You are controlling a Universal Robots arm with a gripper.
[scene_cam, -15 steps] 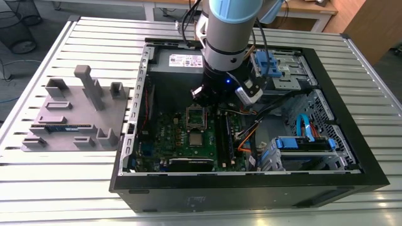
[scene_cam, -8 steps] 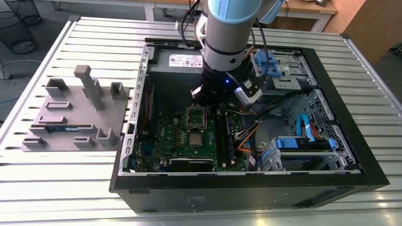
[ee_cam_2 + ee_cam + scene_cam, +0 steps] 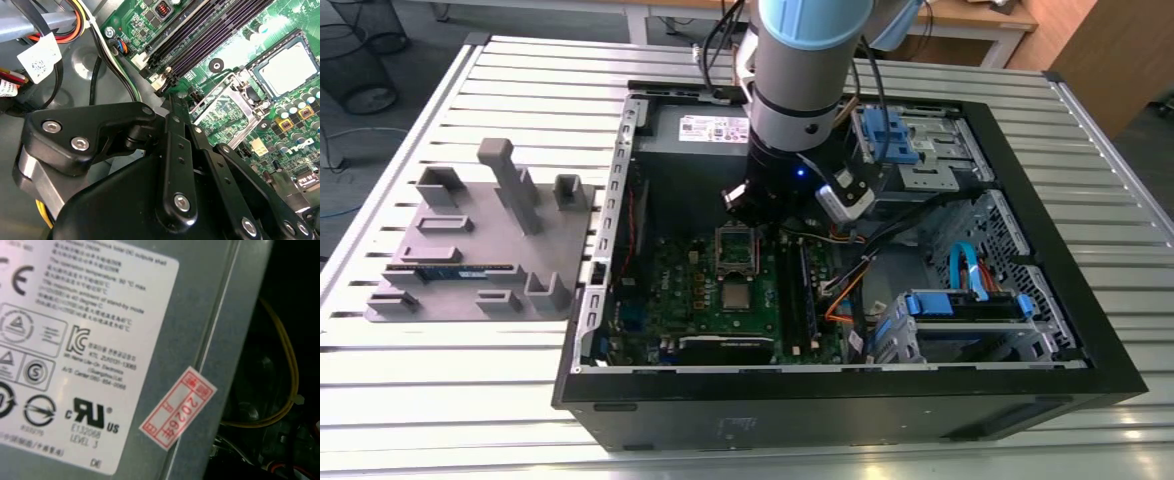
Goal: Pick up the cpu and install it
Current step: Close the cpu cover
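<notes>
Cpu (image 3: 738, 295): lying flat on motherboard (image 3: 678, 290), beside socket frame (image 3: 736, 243).
Handling: likely light, stiff, fragile; gripping opposite edges is advisable.
Claw (image 3: 172, 105): hovering over frame; shut, empty.

A grey metal housing (image 3: 200, 305) carries a large white label (image 3: 75, 340) of certification marks, stuck flat on its face; a small red-and-white sticker (image 3: 177, 407) lies askew just beside that label, over the housing's raised seam (image 3: 220, 320); beyond the housing's edge, a yellow wire (image 3: 291, 365) curves through a dark recess (image 3: 285, 280).
</notes>
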